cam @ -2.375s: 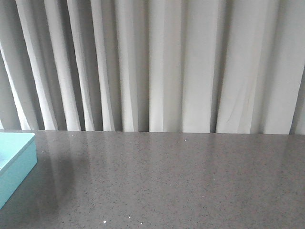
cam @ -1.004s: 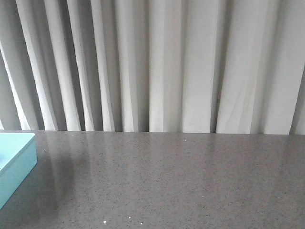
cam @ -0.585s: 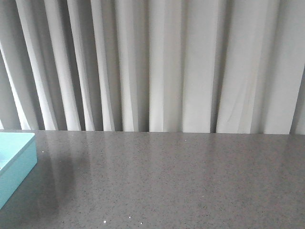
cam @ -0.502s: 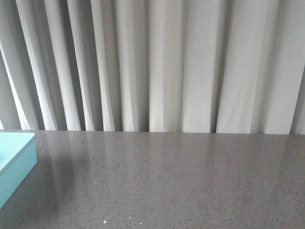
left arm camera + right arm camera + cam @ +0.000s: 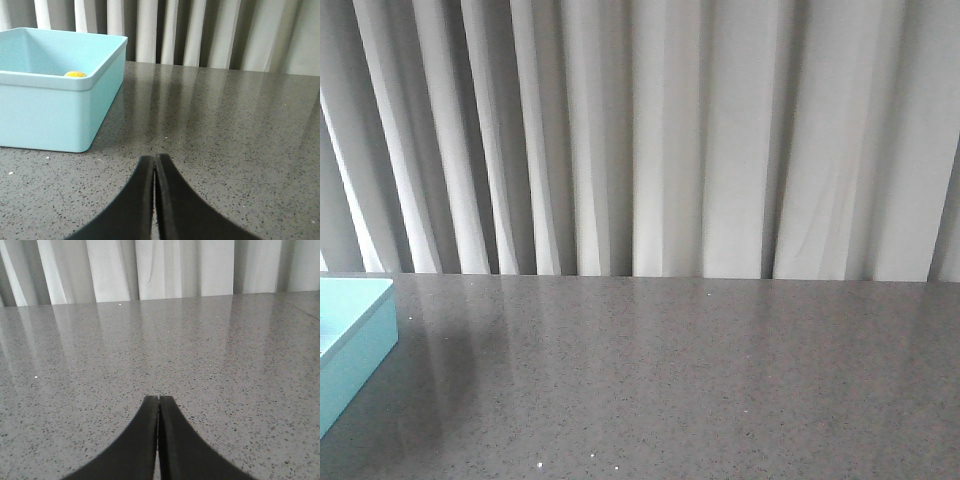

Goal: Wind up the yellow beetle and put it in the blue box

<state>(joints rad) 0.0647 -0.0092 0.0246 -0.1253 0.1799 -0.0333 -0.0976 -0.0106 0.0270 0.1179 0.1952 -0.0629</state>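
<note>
- The yellow beetle (image 5: 75, 74) lies inside the blue box (image 5: 50, 110); the left wrist view shows only a small yellow rounded top peeking above the near rim, so how it sits on the box floor cannot be told.
- That yellow patch is close behind the near wall, toward the box's near right corner.
- The blue box stands upright and open-topped on the grey speckled tabletop (image 5: 225, 125), its smooth turquoise sides resting flat on the surface.
- In the front view only one corner of the blue box (image 5: 355, 345) shows, at the left edge of the tabletop (image 5: 700, 380).
- The left gripper (image 5: 154, 165) has its black jaws pressed together, holding nothing, low over bare tabletop just beside the box's near corner and not touching it.
- The right gripper (image 5: 158, 405) likewise has its jaws closed on nothing, over open tabletop (image 5: 200, 350), with no box in its view.
- Pale pleated curtains (image 5: 670, 140) hang behind the far edge of the tabletop.
</note>
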